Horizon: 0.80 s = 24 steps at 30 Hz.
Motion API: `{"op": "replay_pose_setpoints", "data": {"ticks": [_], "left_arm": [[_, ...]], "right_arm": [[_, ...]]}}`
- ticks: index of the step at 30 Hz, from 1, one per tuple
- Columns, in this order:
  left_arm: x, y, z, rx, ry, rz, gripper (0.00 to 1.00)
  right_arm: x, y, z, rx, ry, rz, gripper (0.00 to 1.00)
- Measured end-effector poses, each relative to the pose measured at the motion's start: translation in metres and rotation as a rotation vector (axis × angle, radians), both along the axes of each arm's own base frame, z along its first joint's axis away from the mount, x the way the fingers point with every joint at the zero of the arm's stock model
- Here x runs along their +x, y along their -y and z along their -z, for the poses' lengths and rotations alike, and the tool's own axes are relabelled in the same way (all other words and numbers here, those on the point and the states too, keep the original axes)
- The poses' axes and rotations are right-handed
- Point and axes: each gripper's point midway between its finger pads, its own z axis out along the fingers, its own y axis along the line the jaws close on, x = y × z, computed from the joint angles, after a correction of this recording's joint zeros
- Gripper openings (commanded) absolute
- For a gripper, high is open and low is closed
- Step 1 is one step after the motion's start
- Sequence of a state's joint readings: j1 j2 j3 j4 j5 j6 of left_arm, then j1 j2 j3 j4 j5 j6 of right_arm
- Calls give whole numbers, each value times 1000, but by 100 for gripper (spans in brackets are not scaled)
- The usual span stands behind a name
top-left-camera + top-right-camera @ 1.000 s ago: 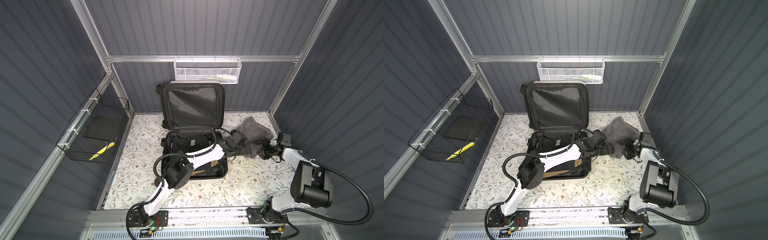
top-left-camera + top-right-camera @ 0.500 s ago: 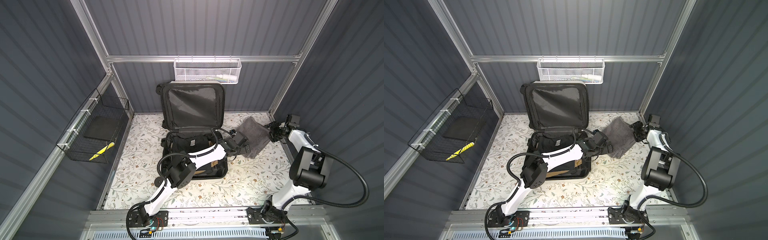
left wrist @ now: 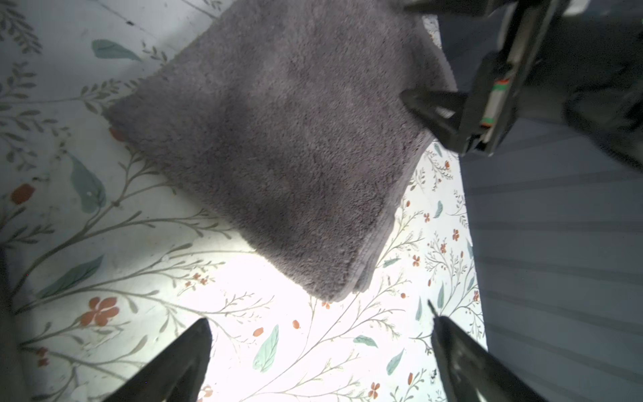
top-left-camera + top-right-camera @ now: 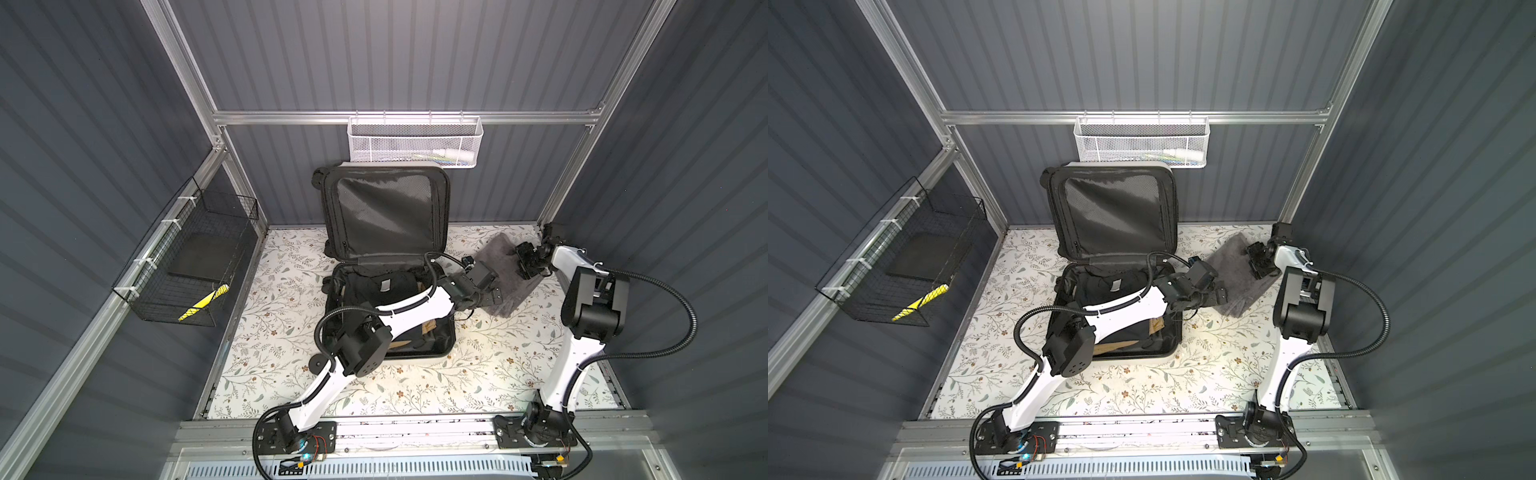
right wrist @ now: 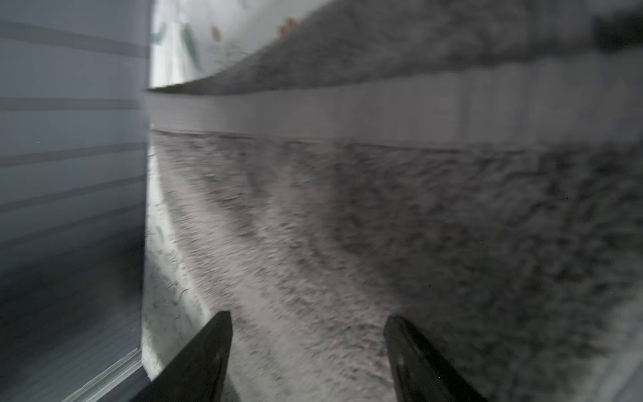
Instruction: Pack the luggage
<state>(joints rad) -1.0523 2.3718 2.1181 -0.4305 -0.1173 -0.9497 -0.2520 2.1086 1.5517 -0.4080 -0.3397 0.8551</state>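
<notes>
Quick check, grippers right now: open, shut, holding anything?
Left gripper: open, empty, just short of the folded grey fluffy towel.
Right gripper: open, over the towel, gripping nothing.

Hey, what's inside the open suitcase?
Dark clothing with a grey tag and something tan lie in the luggage; the left arm crosses above, hiding whatever is beneath it.

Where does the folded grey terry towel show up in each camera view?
Top view: folded grey towel right of the open white hard-shell suitcase.
Top view: towel right of the suitcase.
Left wrist: towel fills the picture's middle.
Right wrist: towel fills most, blurred.
Shared landmark: floral-patterned tabletop beneath it.
</notes>
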Motion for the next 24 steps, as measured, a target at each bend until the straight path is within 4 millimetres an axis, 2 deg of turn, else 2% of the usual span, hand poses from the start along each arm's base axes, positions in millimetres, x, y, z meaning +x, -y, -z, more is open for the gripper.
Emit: {"op": "replay_pose_setpoints", "data": {"ticks": [5,13,20,24], "left_arm": [[1,1,7,9,-5,0,100],[-1,-1,30,51,-30,1,100],[-3,14,39,46,-31,11,100],[-2,17,55,63,-42,11,99]], "right_arm": [[-12,8,7,9,-13,53,70],[-59,32,9,6,-38,156,69],[-98,48,9,-6,-64,231,70],[-110,52,9,-2,-70,254,70]]}}
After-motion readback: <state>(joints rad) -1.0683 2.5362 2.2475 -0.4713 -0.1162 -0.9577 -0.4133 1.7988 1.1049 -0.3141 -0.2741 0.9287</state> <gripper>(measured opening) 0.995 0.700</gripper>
